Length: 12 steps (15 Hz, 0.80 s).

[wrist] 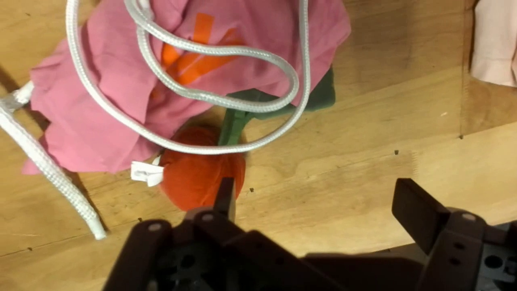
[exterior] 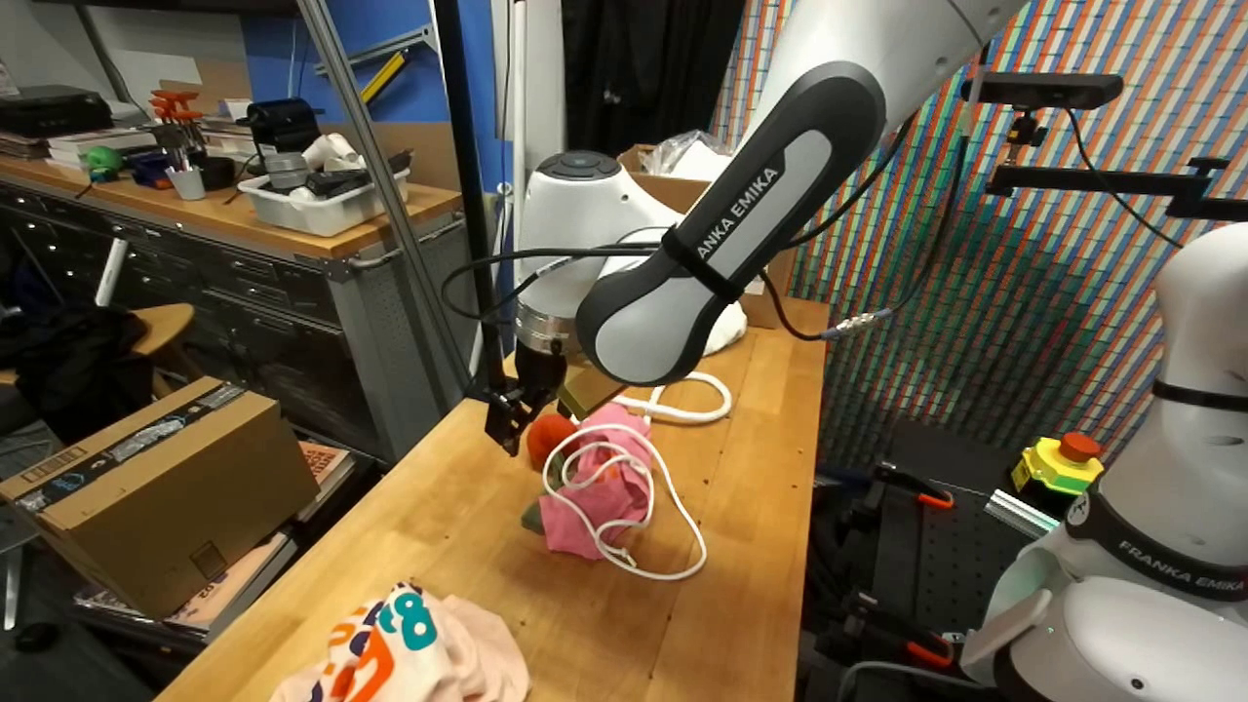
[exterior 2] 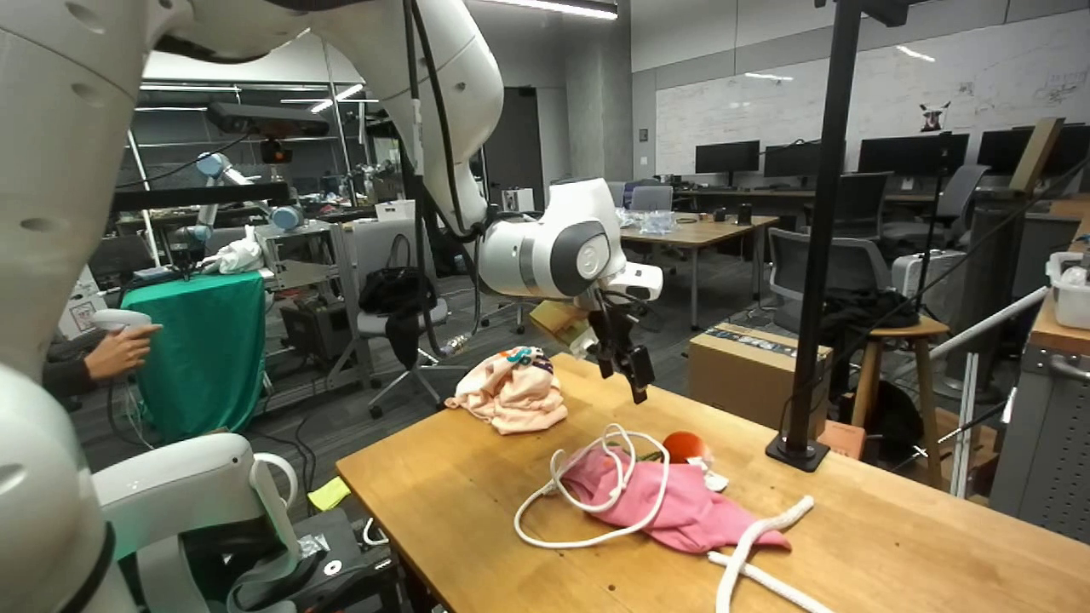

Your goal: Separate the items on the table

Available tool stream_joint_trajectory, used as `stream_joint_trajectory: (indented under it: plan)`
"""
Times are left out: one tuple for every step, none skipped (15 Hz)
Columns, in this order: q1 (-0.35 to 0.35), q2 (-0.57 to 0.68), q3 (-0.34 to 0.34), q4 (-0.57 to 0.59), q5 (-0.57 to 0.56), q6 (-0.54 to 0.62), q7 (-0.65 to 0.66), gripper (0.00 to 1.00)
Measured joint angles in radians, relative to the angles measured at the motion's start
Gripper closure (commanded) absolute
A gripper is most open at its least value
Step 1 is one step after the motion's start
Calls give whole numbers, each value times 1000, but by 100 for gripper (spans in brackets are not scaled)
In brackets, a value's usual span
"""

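Note:
A pink cloth (exterior: 600,487) with an orange print lies crumpled on the wooden table; it shows in an exterior view (exterior 2: 681,511) and the wrist view (wrist: 109,76). A white rope (wrist: 202,149) lies in loops over it (exterior 2: 588,543) (exterior: 702,546). A red plush ball (wrist: 194,178) with a green stem sits beside the cloth, partly under the rope (exterior 2: 685,445) (exterior: 549,439). A peach cloth (exterior 2: 511,392) with coloured letters lies apart (exterior: 419,643), its edge at the wrist view's right (wrist: 494,44). My gripper (wrist: 315,184) is open and empty above the table, its left finger over the ball (exterior: 510,421) (exterior 2: 627,381).
The table (exterior 2: 477,511) has a black pole (exterior 2: 800,426) at one edge. A thick white rope piece (exterior 2: 758,545) lies beside the pink cloth. A cardboard box (exterior: 166,478) stands below the table's side (exterior 2: 749,370). My own robot arm's base (exterior: 1150,575) stands across from it.

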Motion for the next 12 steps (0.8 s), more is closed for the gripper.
stream_joint_trajectory:
  plan:
    - [-8, 12, 6, 13, -6, -20, -14, 0]
    - [-14, 26, 9, 29, -19, -40, -26, 0]
    - [-20, 41, 10, 44, -31, -59, -36, 0]
    - [-25, 57, 10, 62, -44, -76, -44, 0]
    - [-31, 74, 10, 80, -59, -91, -51, 0]
    - [-37, 91, 10, 97, -71, -103, -58, 0]
    - [-43, 108, 10, 115, -81, -113, -64, 0]
    - [-48, 124, 10, 134, -90, -127, -69, 0]
    - [-53, 140, 8, 154, -100, -140, -72, 0]
    - [-57, 156, 7, 175, -110, -155, -74, 0]
    - [-59, 173, 5, 198, -119, -175, -77, 0]
    - [-60, 188, 2, 220, -130, -197, -78, 0]
